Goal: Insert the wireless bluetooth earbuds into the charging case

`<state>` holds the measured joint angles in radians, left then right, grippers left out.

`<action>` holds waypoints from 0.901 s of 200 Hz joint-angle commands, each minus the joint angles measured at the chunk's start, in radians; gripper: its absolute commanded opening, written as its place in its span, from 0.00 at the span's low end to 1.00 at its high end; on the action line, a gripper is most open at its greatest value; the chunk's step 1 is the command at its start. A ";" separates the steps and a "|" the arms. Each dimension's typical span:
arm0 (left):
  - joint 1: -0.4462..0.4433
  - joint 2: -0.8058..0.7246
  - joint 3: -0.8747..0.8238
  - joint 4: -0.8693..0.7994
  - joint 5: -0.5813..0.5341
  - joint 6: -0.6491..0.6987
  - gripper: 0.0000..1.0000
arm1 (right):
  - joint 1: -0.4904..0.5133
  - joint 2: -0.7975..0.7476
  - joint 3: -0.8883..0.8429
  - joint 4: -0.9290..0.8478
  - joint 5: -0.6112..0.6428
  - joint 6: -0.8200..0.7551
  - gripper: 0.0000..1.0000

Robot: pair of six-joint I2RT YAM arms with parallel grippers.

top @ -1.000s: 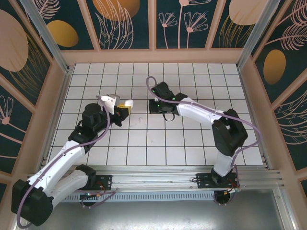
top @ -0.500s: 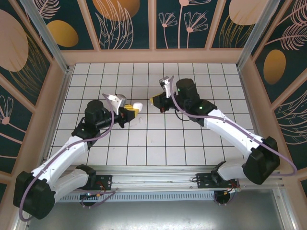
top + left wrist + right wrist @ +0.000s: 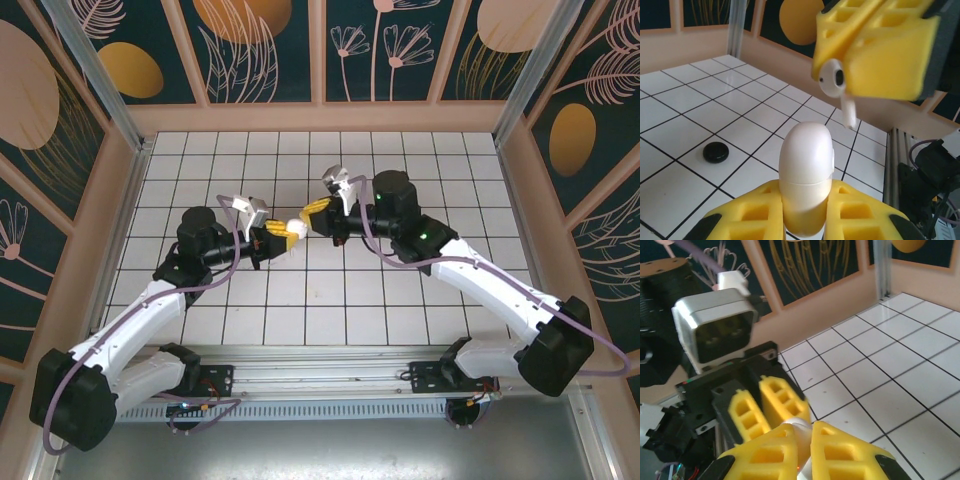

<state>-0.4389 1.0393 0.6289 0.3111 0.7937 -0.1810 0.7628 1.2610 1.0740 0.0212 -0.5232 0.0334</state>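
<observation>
Now left gripper [image 3: 282,235] clamps the closed white charging case [image 3: 806,170], right gripper [image 3: 314,213] pinches a white earbud [image 3: 832,77] near it.

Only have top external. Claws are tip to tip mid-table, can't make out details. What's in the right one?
Observer: From the left wrist view, the right claw pinches a white earbud, stem pointing down.
Operator: And the left?
Observer: The left claw grips the white charging case upright, just below that earbud, with a gap between them.
Operator: Anything loose nearby?
Observer: One small black object lies toward that view's left edge.
</observation>
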 commanded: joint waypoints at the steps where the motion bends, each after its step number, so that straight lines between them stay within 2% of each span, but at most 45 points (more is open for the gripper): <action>1: 0.003 0.007 0.023 0.079 0.060 -0.010 0.01 | 0.032 0.008 0.047 0.042 0.008 -0.063 0.10; 123: 0.003 0.021 0.027 0.129 0.139 -0.044 0.02 | 0.043 -0.001 0.044 0.081 0.002 -0.126 0.09; 180: 0.003 0.030 0.038 0.096 0.067 -0.043 0.01 | 0.028 -0.051 -0.003 0.107 0.119 -0.084 0.09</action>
<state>-0.4389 1.0622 0.6315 0.3927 0.8822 -0.2188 0.8001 1.2594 1.0912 0.0734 -0.4622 -0.0689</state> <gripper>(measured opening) 0.153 0.091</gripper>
